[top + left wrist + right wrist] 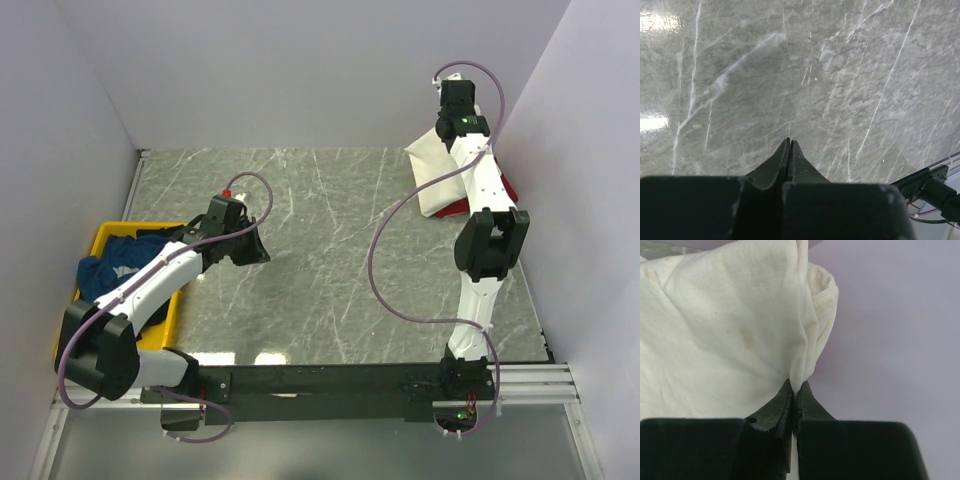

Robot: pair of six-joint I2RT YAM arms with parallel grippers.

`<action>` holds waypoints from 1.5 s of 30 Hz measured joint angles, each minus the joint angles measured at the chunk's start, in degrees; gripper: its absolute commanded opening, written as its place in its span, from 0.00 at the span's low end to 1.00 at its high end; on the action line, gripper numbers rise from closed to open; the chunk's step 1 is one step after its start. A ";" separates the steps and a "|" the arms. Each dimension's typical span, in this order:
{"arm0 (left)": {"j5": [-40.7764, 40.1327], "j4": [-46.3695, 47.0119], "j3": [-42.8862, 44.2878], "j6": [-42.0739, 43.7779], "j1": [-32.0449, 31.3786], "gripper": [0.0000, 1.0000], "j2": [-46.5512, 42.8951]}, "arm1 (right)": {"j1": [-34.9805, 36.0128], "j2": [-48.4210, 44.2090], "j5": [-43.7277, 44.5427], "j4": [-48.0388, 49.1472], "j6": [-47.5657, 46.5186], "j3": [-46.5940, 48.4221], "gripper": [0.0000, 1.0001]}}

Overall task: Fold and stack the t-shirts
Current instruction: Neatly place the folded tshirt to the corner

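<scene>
Tabletop: grey marble-patterned table (330,270), veined in white, with two bright glare patches near the front edge.
Walls: plain pale lilac walls (300,70) closed in the table on the back, left and right.
Left gripper (790,143): jaws pressed fully together with nothing between them, held over bare marble left of the table's centre, near the tray's right edge.
Right gripper (795,385): jaws pinched tight on a gathered fold of the cream-white t-shirt, raised high at the far right corner, close to the wall.
Cream-white t-shirt (435,175): hung from the right gripper in a bunched drape, its lower part resting on the table at the far right; a hemmed edge curled over beside the pinched fold in the right wrist view.
Red t-shirt (455,208): lay on the table under the cream-white one, with only slivers showing at that shirt's near edge and beside the right arm.
Dark blue t-shirt (115,262): crumpled in the tray at the left edge, a pale mark showing on it, partly covered by the left arm.
Yellow tray (105,235): sat at the left edge of the table, holding the dark blue shirt.
Cable (385,260): a purple lead looped loosely from the right arm's base up towards its wrist.
</scene>
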 measured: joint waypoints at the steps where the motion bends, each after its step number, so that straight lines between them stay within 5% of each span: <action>1: 0.00 0.00 0.00 0.00 0.00 0.01 0.11 | -0.22 0.00 0.35 0.26 0.02 0.00 0.00; 4: 0.02 0.02 0.00 0.00 0.00 0.01 0.50 | -0.70 0.13 1.44 1.05 0.04 0.00 0.00; 7: 0.07 0.04 0.00 -0.02 0.00 0.01 0.83 | -1.01 0.48 2.62 2.10 0.11 -0.07 0.19; 9: 0.20 0.04 0.00 -0.02 0.02 0.01 1.01 | -1.09 0.68 3.56 3.23 0.20 -0.70 0.38; 10: 0.24 0.04 0.00 -0.02 0.02 0.01 1.07 | -1.11 0.85 4.31 3.72 0.17 -0.83 0.62; 11: 0.39 0.04 0.00 -0.02 0.02 0.01 1.14 | -1.16 1.11 4.90 4.28 0.39 -0.83 0.76; 12: 0.50 0.04 0.00 -0.02 0.02 0.01 1.20 | -1.22 1.40 5.49 5.07 0.33 -0.83 0.79; 24: 0.61 0.42 0.00 -0.09 0.02 0.01 1.22 | -1.57 4.87 5.99 5.33 4.35 0.66 0.84; 32: 0.57 0.50 0.00 -0.55 0.04 0.01 1.22 | -0.39 2.45 2.71 4.20 15.69 -1.46 0.86; 38: -0.13 0.46 0.00 -1.55 0.04 0.01 1.09 | 2.19 -8.20 -4.90 4.24 29.16 -12.55 0.87; 45: -3.26 0.55 -0.02 -3.08 0.04 0.01 -2.05 | 9.03 -28.70 -14.73 12.07 42.82 -37.94 0.89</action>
